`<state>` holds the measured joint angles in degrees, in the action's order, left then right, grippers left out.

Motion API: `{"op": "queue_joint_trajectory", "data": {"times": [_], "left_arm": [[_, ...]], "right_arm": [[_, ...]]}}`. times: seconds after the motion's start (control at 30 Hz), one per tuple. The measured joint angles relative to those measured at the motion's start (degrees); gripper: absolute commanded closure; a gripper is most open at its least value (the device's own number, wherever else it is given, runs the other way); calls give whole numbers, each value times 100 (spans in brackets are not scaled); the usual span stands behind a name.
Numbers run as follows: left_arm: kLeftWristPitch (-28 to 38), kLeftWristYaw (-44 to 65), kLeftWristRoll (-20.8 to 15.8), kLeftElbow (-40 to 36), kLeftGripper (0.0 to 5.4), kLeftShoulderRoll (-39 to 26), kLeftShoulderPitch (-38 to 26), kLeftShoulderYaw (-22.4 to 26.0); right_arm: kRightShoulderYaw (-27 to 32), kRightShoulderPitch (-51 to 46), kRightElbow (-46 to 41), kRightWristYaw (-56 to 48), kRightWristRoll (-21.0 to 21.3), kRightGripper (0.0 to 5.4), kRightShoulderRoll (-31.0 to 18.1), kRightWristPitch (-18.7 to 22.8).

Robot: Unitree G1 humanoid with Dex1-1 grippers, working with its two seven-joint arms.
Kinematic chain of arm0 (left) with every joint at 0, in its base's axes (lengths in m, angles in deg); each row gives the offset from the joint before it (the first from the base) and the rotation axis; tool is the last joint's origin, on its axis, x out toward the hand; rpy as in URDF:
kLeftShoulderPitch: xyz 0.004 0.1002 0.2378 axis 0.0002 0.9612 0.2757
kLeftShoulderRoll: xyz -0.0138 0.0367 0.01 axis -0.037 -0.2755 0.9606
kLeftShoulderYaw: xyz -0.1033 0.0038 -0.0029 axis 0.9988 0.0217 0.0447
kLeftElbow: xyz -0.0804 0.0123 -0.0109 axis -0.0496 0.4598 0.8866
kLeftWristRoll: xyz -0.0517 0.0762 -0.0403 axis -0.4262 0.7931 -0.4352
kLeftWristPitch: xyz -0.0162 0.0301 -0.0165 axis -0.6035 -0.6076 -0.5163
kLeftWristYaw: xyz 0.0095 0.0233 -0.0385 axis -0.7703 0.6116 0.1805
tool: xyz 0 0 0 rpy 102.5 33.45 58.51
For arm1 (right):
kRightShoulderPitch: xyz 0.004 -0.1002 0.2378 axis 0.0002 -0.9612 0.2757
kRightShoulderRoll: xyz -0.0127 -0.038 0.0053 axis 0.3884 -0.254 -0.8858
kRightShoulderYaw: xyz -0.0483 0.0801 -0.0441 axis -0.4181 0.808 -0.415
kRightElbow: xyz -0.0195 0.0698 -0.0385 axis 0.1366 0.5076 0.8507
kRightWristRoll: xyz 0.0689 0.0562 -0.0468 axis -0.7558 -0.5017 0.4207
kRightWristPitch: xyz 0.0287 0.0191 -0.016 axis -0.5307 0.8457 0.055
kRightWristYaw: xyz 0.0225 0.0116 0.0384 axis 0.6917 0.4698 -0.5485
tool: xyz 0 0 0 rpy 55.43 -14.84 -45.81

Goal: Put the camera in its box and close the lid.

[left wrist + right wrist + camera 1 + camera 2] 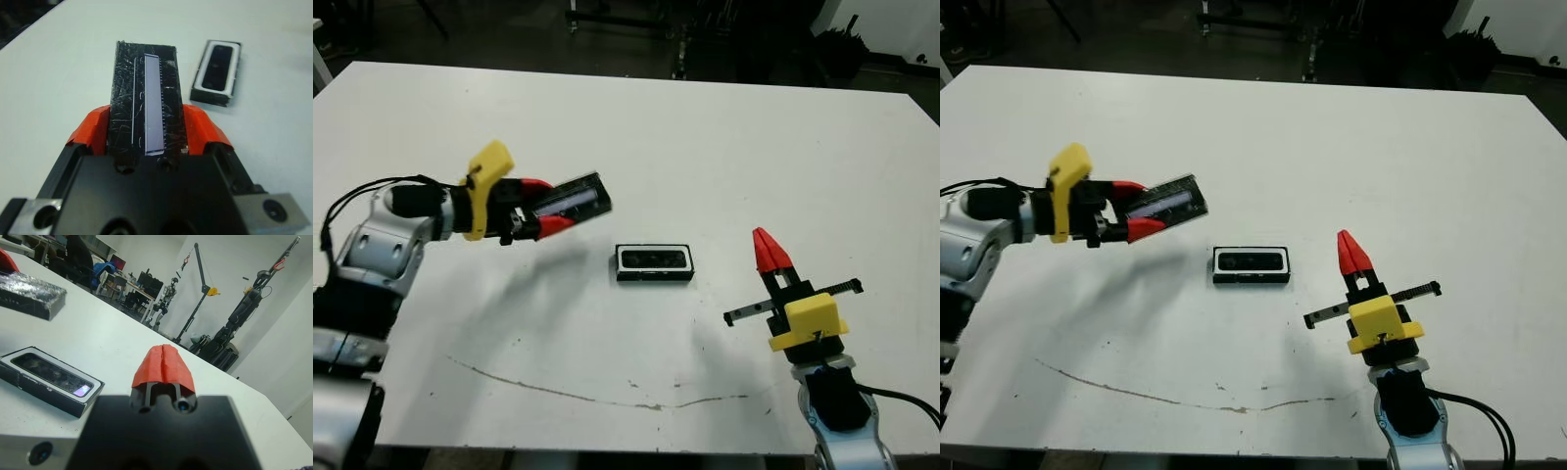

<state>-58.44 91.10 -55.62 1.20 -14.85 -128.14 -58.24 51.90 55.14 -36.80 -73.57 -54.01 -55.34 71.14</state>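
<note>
We held the lid (576,198) in our left claw (545,210), its red fingers (90,128) pinched on the two long edges, with the panel lifted clear of the worktop (705,137) and tilted. The box (653,263) lay flat near the middle of the worktop, apart from both arms, and the camera (219,68) was already seated inside its white lining. Our right claw (771,251) stood near the box on its right side, fingers pressed together and empty.

We judged the step in hand to be carrying the lid over the box. To do it well, we needed to level the panel, turn it until its long sides ran along the box's long sides, and square its corners over the rim before lowering. Because the grip sat toward one end, the free end could sag or catch first. A light press by the idle right claw might have kept the box from sliding.
</note>
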Motion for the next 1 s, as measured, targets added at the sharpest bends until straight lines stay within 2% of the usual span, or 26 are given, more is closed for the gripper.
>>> {"op": "queue_joint_trajectory", "data": {"times": [0.2, 0.33, 1.0], "left_arm": [[284, 296, 68, 611, 225, 410, -172, -90], [368, 357, 172, 757, 225, 548, -183, -137], [400, 559, 217, 1229, 225, 957, -216, -124]], "right_arm": [[16, -6, -11, -1, 0, 540, -19, 1], [20, -5, -13, -1, 0, 540, -19, 2], [11, 69, -14, 0, 75, 540, -41, 9]]}}
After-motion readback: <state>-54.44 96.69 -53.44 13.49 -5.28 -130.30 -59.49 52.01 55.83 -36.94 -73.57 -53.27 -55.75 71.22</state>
